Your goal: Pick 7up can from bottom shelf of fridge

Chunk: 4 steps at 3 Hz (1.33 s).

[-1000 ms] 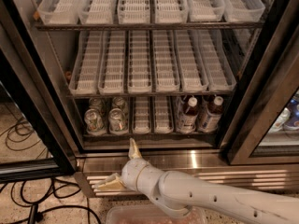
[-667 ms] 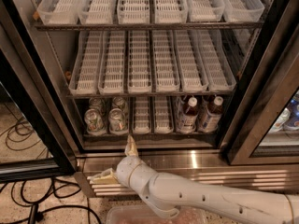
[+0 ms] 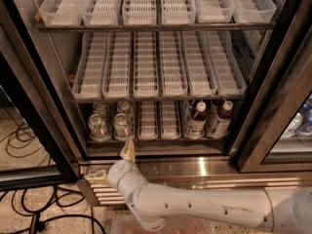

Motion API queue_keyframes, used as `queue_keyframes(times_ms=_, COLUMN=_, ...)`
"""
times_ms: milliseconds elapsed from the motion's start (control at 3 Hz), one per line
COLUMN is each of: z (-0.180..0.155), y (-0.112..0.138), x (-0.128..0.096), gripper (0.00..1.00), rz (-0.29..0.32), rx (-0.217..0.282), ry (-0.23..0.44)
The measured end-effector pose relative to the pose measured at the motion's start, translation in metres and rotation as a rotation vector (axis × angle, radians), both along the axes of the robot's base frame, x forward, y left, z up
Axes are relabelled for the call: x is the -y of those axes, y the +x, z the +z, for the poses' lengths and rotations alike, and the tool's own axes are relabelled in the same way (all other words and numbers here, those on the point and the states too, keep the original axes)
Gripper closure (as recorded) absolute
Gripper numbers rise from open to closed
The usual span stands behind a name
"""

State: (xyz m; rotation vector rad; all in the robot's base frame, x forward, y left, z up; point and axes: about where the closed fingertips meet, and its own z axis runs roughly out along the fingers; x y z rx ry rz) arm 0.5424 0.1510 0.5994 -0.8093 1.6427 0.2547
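My cream gripper (image 3: 112, 164) is spread wide at the steel fridge's (image 3: 219, 165) front edge. A small silvery 7up can (image 3: 122, 126) stands just beyond, on the dim bottom shelf (image 3: 156, 144).

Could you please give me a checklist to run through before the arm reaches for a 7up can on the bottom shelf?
1. Fridge open, bottom shelf exposed: ok.
2. 7up cans upright at the shelf's left front: ok.
3. Tool open and holding nothing: ok.
4. Tool level with a can: not ok; it sits below the shelf edge, in front of the steel base.
5. Bottles apart from the cans: ok; two lane trays lie between them.
6. Room for the tool between the can tops and the middle rack: cannot tell.
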Motion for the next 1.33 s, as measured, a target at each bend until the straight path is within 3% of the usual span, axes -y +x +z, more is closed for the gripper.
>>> queue_keyframes(times_ms=667, z=0.000, y=0.006, x=0.007, gripper=0.00, rz=-0.036, rx=0.004, ry=-0.009)
queue_keyframes(times_ms=1333, z=-0.006, y=0.011, x=-0.005, gripper=0.30, rz=-0.033, rx=0.021, ry=0.026)
